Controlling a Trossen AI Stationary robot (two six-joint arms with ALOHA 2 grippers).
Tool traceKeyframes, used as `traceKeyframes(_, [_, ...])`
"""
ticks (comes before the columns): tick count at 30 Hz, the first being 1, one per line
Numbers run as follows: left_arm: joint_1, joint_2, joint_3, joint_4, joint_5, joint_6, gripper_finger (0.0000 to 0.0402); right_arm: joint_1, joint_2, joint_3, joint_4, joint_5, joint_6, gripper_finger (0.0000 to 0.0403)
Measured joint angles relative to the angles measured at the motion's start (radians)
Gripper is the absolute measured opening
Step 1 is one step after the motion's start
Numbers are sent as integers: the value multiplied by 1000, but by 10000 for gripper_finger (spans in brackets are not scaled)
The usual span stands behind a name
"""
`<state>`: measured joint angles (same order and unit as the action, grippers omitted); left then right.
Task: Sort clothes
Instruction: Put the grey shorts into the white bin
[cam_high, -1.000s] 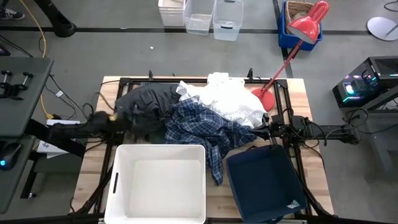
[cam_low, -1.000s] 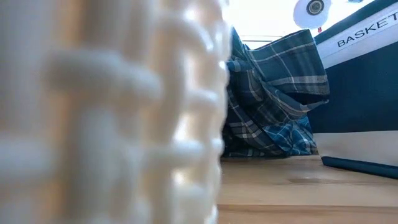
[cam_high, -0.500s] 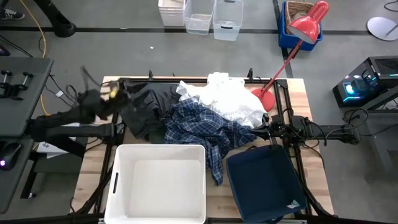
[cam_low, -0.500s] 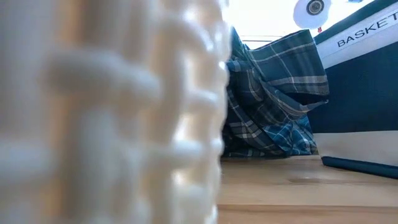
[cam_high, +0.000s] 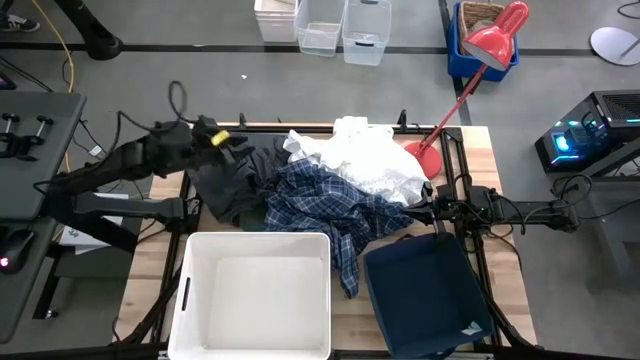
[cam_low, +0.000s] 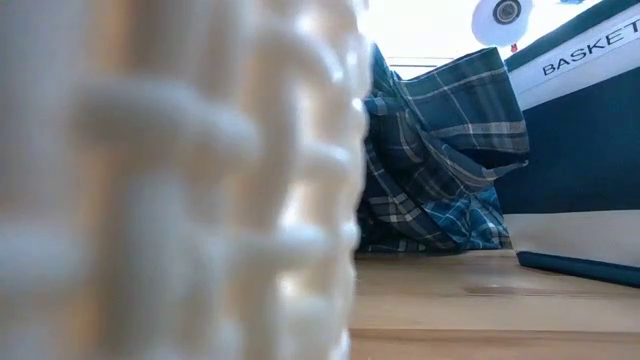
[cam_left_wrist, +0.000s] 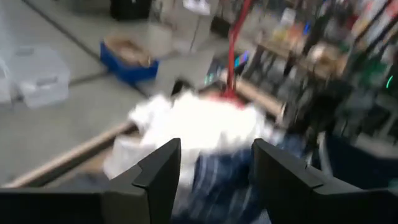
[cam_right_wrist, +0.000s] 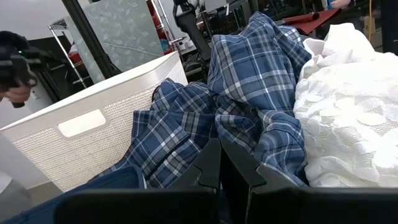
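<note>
On the worktop (cam_high: 500, 175) the clothes (cam_high: 320, 190) lie heaped behind both bins. The left gripper (cam_high: 222, 137) hangs with jaws apart and empty at the dark garment's (cam_high: 235, 175) far-left edge, nearer it. The right gripper (cam_high: 415, 213), jaws closed and seemingly empty, sits beside the plaid shirt (cam_right_wrist: 249, 93).

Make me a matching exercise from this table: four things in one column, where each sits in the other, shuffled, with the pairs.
Things:
1. plaid shirt
2. dark grey garment
3. white plastic bin
4. navy fabric bin

Places:
A. front right of the table, below the right gripper
B. far left of the pile, beside the left gripper
C. front left of the table
D. middle of the pile, one end trailing between the two bins

Pairs: 1-D, 2-B, 3-C, 4-A
</note>
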<state>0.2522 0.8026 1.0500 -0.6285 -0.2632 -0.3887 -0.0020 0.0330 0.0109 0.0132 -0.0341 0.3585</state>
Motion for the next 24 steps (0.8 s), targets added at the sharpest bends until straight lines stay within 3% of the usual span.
traceKeyframes(7, [46,117,-1,-294,22,-156,186,0,0,0,0,0,0,0])
traceKeyframes(12, [133,222,0,-317,35,-155,186,0,0,0,0,0,0,0])
traceKeyframes(18, [259,363,55,-603,43,-158,187,0,0,0,0,0,0,0])
traceKeyframes(24, [312,474,64,-609,27,-105,187,0,0,0,0,0,0,0])
